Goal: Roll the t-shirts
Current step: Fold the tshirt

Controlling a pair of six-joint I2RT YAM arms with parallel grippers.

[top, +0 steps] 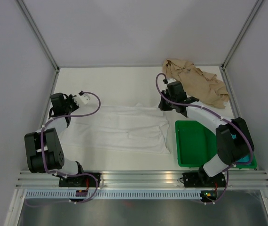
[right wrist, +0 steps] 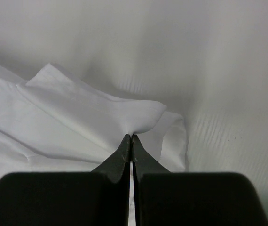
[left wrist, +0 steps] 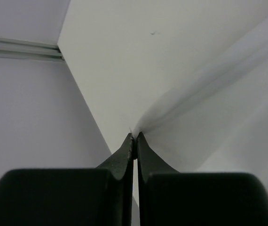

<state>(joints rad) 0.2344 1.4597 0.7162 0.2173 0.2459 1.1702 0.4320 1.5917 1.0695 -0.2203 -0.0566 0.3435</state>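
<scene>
A wrinkled white t-shirt (top: 120, 128) lies spread on the surface (top: 115, 84), left edge pinched in the left end effector (left wrist: 134, 135), far-right corner in the right end effector (right wrist: 132, 136); a tan t-shirt (top: 197, 84) sits crumpled beyond.

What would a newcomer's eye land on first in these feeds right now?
The white t-shirt spread across mid-table, with the left gripper and the right gripper each shut on a pinch of its fabric, one at its left end and one at its right. Next comes the tan t-shirt crumpled in the far right corner, then the green tray at the near right.
</scene>
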